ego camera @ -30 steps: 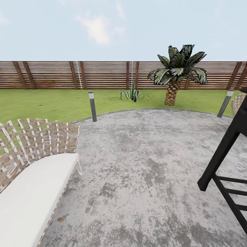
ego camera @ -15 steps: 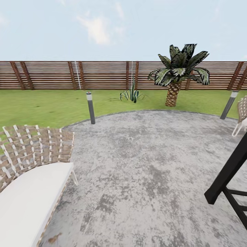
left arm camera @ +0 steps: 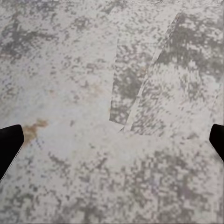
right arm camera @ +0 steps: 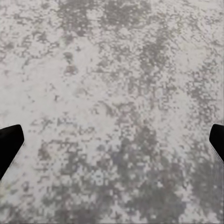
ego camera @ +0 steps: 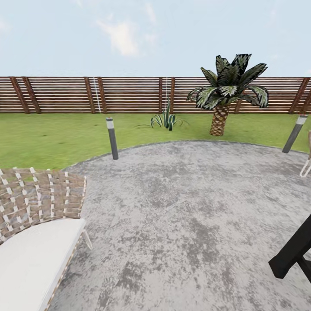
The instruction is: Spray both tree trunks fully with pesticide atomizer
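i'm on a round grey paved patio (ego camera: 190, 207), facing a green lawn (ego camera: 52, 134) and the brown slatted fence (ego camera: 129, 93) that closes the garden. near the far edge of the paving stands a short scaly palm (ego camera: 224, 99), not one of my two trees, with a small spiky plant (ego camera: 166, 120) beside it on the grass. two bollard lights (ego camera: 112, 138) mark the patio's rim, one toward its left edge and one at its right. a woven lounge chair (ego camera: 39, 216) with a white cushion sits at the near left corner, and a black frame (ego camera: 293, 255) pokes in at the near right.

the atomizer and the thick-trunked trees are not in front of me, so i judge this step is still searching. to do it well i'd turn the base slowly, keep clear of the chair and black frame, and scan the floor before heading for the lawn.

the left gripper (left arm camera: 112, 140) has its fingertips (left arm camera: 9, 144) spread wide at the picture's sides, nothing between them but stained paving. the right gripper (right arm camera: 112, 140) is just as wide apart and empty over bare paving.
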You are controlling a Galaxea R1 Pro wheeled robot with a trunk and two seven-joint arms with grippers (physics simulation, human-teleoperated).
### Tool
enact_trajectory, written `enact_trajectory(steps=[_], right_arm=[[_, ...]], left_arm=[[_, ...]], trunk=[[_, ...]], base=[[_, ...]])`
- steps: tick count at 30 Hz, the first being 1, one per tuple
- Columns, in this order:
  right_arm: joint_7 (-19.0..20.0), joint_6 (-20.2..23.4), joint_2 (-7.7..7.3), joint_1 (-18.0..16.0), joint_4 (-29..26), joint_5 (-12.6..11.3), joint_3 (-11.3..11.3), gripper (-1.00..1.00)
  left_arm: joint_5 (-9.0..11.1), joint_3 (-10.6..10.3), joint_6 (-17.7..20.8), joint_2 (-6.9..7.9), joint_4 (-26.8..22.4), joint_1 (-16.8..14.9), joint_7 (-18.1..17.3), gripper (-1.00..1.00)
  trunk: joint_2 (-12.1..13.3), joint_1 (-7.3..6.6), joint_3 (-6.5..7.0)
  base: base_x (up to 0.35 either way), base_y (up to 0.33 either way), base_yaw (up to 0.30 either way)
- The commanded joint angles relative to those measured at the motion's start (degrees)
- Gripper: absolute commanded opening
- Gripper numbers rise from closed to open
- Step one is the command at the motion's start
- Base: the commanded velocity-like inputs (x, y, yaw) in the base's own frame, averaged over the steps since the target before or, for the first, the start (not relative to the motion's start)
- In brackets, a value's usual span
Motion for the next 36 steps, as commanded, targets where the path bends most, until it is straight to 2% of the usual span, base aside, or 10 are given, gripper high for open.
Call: enact_trajectory(steps=[1,25,36], right_arm=[[0.00,-0.18,0.01,-0.03,0.04,0.03,-0.07,1.00],[-0.02,-0.23,0.01,0.00,-0.05,-0.06,-0.43,1.00],[-0.05,-0.23,0.01,-0.01,-0.05,-0.06,-0.19,1.00]], left_arm=[[0.12,0.07,-0.19,-0.01,0.05,-0.03,0.01,1.00],[0.12,0.07,-0.20,-0.01,0.05,-0.03,0.01,1.00],[0.09,0.07,-0.20,-0.01,0.05,-0.03,0.01,1.00]], trunk=[[-0.02,0.03,-0.05],[-0.02,0.03,-0.05],[-0.02,0.03,-0.05]], base=[[0.339,0.000,0.000],[0.339,0.000,0.000],[0.339,-0.064,0.000]])
